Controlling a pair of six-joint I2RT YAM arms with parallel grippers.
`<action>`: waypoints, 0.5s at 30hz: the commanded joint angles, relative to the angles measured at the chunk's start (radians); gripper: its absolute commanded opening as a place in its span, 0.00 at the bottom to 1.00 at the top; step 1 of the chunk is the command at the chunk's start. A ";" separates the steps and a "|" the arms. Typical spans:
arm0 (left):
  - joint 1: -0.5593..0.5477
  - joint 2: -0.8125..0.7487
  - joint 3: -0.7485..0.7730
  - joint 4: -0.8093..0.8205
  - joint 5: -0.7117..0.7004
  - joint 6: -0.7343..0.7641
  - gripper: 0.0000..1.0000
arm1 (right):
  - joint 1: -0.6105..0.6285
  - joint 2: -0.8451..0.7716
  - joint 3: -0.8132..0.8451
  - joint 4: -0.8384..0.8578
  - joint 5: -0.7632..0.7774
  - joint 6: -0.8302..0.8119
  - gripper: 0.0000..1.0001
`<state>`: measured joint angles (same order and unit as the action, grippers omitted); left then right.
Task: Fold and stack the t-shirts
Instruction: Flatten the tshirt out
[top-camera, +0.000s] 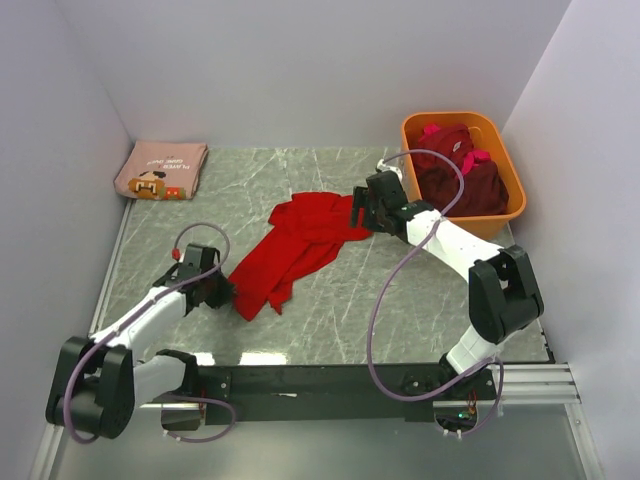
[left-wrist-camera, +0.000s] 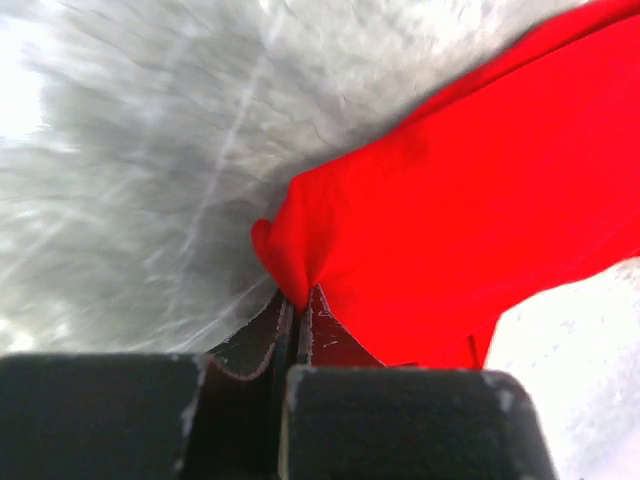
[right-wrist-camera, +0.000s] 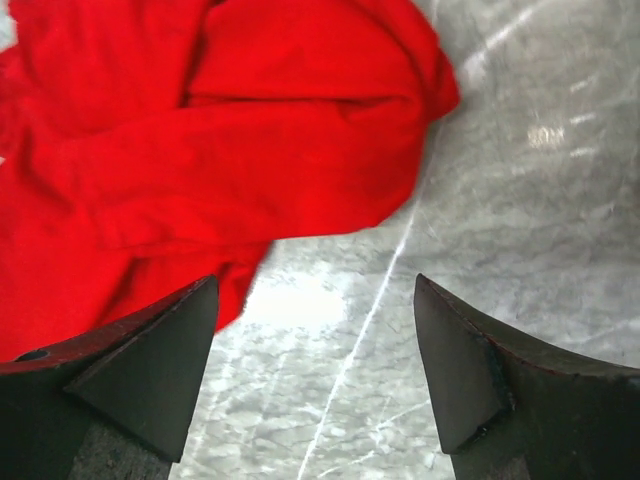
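One tee looks done: the dusty-pink tee (top-camera: 160, 171) lies folded flat in the far left corner of the desk (top-camera: 420, 300), and I take that as the start of the stack. The red tee (top-camera: 300, 243) is not folded yet. It sprawls crumpled across the middle, running from near left to far right. The maroon tees (top-camera: 462, 178) are heaped in the orange tub (top-camera: 450, 116) at the far right. So I reckon the job is early: one tee finished, the red one in hand, the rest to come.

My left tool (left-wrist-camera: 297, 303) is pinched together on a puckered tip of the red tee at its near left end. My right tool (right-wrist-camera: 315, 288) has its fingers wide apart and holds nothing. It is poised low over bare marble just beside the cloth's far right edge.

The desk is bare on the near and right sides of the red tee, enough, I judge, to spread it flat. Walls close in on the left, far and right sides. The tub sits just beyond my right tool, and the folded tee is well apart from the red one.
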<state>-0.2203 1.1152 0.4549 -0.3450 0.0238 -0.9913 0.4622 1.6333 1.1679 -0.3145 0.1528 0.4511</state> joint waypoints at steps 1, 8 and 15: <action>-0.001 -0.064 0.088 -0.144 -0.172 -0.013 0.01 | 0.000 -0.018 -0.011 -0.002 0.031 0.006 0.84; 0.016 -0.049 0.194 -0.190 -0.234 0.005 0.01 | 0.000 0.126 0.104 -0.047 0.056 0.012 0.78; 0.025 -0.006 0.220 -0.172 -0.208 0.013 0.01 | -0.007 0.232 0.148 -0.083 0.125 0.038 0.76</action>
<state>-0.1997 1.0939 0.6292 -0.5003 -0.1642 -0.9894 0.4610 1.8416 1.2636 -0.3729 0.2150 0.4675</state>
